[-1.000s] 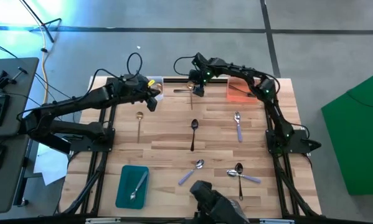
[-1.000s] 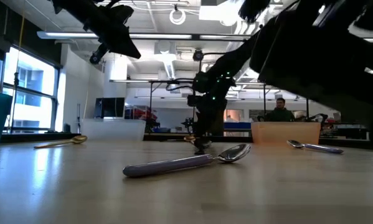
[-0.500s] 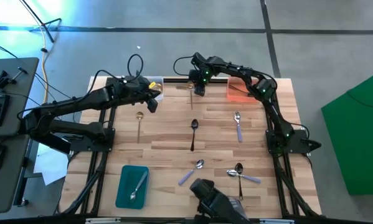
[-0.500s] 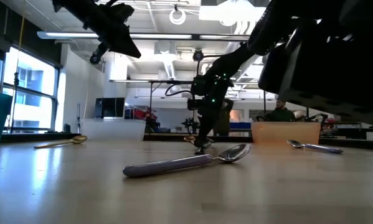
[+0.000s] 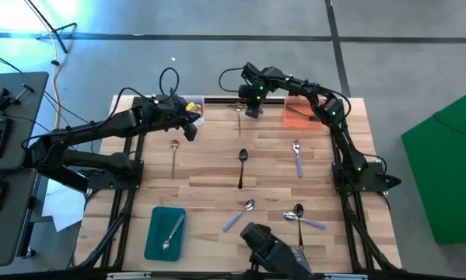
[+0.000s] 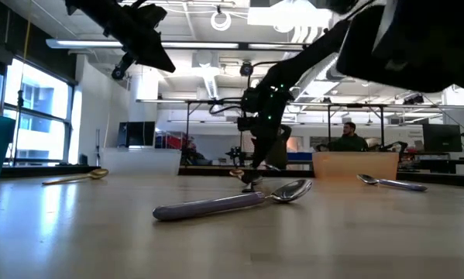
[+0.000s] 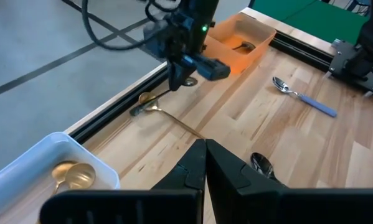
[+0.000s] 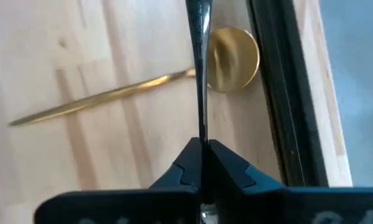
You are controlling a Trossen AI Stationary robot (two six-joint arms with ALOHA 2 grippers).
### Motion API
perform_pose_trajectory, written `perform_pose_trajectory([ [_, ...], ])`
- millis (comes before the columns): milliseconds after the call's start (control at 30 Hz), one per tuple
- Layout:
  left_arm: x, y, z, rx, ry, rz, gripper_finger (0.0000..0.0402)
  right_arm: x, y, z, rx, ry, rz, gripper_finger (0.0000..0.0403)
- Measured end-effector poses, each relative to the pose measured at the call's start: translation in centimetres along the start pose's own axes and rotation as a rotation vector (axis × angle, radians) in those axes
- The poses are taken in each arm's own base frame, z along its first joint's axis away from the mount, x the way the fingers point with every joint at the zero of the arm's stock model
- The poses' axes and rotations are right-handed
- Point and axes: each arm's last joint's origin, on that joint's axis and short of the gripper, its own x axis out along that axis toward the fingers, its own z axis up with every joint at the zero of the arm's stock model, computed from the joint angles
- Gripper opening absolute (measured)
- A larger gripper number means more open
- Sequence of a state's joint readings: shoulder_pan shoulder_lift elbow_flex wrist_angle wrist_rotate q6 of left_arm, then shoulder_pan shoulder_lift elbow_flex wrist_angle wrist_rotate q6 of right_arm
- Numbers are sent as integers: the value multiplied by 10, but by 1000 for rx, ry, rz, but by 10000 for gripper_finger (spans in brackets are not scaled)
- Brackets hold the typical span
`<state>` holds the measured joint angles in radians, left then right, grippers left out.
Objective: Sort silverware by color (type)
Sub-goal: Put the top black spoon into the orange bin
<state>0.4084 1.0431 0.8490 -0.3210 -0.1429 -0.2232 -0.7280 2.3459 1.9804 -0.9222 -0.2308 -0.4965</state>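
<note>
Hanging over the far edge of the worktop (image 5: 217, 167), the right pincer (image 5: 253, 111) is sitting with its fingers pressed together, and a black spoon is held between them. A gold spoon (image 5: 238, 110) is lying flat on the wood just beside and below that pincer, its bowl (image 8: 233, 59) resting near the dark rail at the far edge and its handle stretching away across the boards; in the right wrist view the black spoon's handle is crossing in front of the bowl, and I cannot tell whether the fingertips are touching the gold spoon. The left pincer (image 5: 189, 128) is hovering near the far left of the worktop, also pressed shut but empty, next to a clear tray (image 7: 33, 171) that is holding a gold spoon bowl (image 7: 74, 176). Another gold spoon (image 5: 173, 155) is lying below that pincer. Another black spoon (image 5: 242, 166) is lying in the middle, well apart from both pincers. A silver spoon with a lilac handle (image 5: 297, 159) is lying to the right, with two more (image 5: 239, 215) (image 5: 306, 220) near the front edge. An orange tray (image 5: 298, 111) is sitting at the far right, and a teal tray (image 5: 156, 237) at the front left is holding a silver spoon (image 5: 170, 234).
</note>
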Motion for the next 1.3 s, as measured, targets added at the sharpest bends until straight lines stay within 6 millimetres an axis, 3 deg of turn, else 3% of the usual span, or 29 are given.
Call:
perform_pose_trajectory([
  [200, 0, 0, 0, 16, -1, 2, 0, -14, -4, -8, 102, -3, 95, 3],
  [333, 0, 0, 0, 17, -2, 1, 0, -33, -5, -13, 137, 15, 126, 3],
  [600, -1, -4, 0, 24, -4, -15, 0, -127, -6, -34, 110, 8, 18, 2],
  [733, -1, -8, -1, 34, -1, -31, 0, -169, -12, -59, 139, -26, -33, 1],
  [833, -2, -10, -2, 40, -1, -36, 0, -185, -18, -90, 196, -4, -63, 1],
  [967, -2, -12, -2, 45, -5, -25, 0, -188, -18, -134, 266, 34, -79, 1],
  [1100, -2, -12, -2, 44, -5, -24, 0, -167, -9, -164, 279, 60, -91, 1],
  [1300, -2, -12, -2, 44, -6, -25, 0, -139, 5, -172, 244, 91, -107, 1],
])
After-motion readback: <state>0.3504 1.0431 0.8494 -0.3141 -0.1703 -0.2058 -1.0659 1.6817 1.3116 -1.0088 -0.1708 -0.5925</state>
